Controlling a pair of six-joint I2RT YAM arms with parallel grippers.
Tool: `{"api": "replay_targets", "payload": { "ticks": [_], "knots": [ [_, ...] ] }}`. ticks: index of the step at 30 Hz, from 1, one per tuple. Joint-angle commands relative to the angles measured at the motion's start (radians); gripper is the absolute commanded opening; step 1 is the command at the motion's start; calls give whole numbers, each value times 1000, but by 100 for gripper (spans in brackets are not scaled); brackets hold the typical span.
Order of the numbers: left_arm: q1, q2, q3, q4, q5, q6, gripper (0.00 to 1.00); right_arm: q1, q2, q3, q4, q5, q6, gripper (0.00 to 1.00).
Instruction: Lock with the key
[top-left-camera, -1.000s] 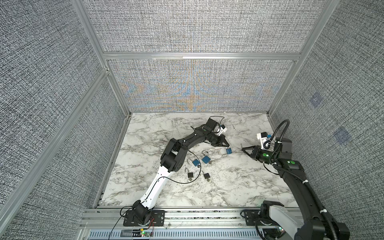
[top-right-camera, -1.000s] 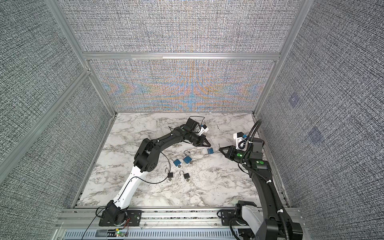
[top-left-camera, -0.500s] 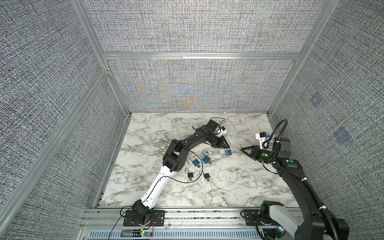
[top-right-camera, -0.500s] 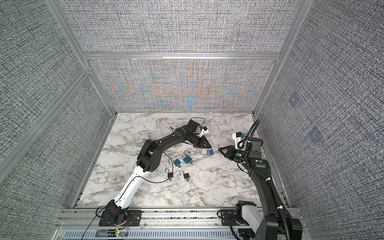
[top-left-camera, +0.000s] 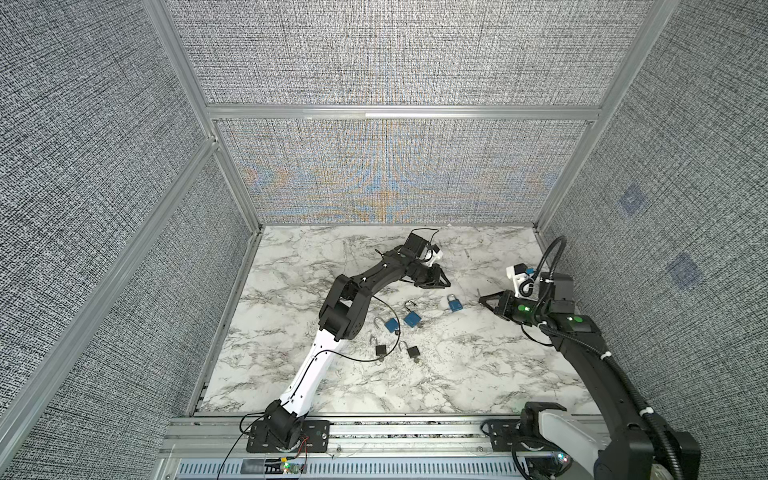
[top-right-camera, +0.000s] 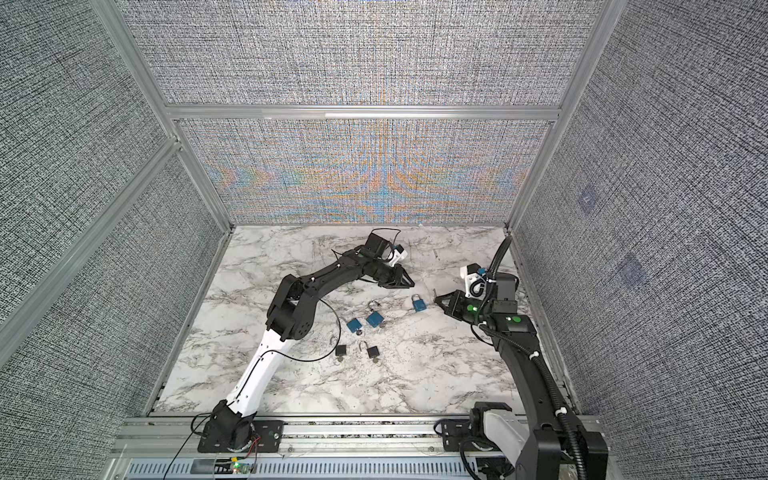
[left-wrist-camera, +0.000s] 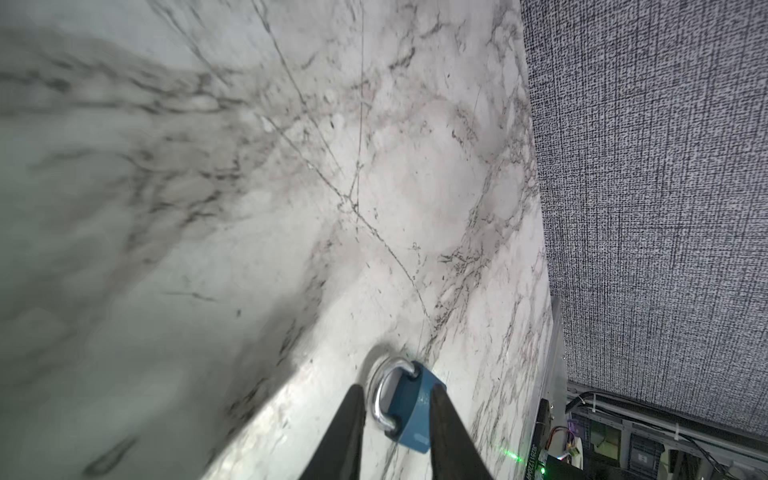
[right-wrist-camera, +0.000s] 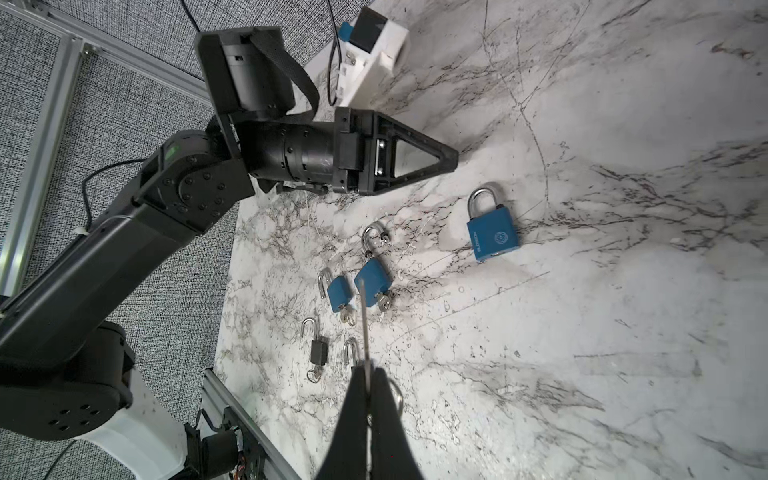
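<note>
Left gripper (left-wrist-camera: 395, 390): you had its jaws parted, empty.
Right gripper (right-wrist-camera: 368, 374): you had it pinching a thin silver key (right-wrist-camera: 363, 316).

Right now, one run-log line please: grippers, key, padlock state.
left gripper open, clear of closed blue padlock | right gripper shut on key | closed blue padlock flat on table, keyless

In the left wrist view much of the bench (left-wrist-camera: 124, 208) is smeared with blur, the left end effector (left-wrist-camera: 395, 388) runs off the picture's edge, and one finger (left-wrist-camera: 449, 436) covers part of the blue padlock (left-wrist-camera: 409, 411). In the right wrist view the right end effector (right-wrist-camera: 368, 372), also cropped, hides all but the shackle of a black padlock (right-wrist-camera: 351, 348), and the pinched key (right-wrist-camera: 363, 316) shows only as a sliver.
</note>
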Motion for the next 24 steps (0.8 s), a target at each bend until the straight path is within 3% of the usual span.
{"api": "replay_targets", "payload": {
  "ticks": [1,9,16,24],
  "knots": [
    [7,-40,-34,48,-18,5,30,12,6,14,-17,32,-20,0],
    [22,-175,-189,116,-48,31,29,40,30,38,-36,66,-33,0],
    [62,-436,-542,377,-42,-19,29,40,136,99,-64,83,-80,0],
    [112,-737,-893,628,-57,-65,29,40,381,221,-53,86,-157,0]
  ]
}}
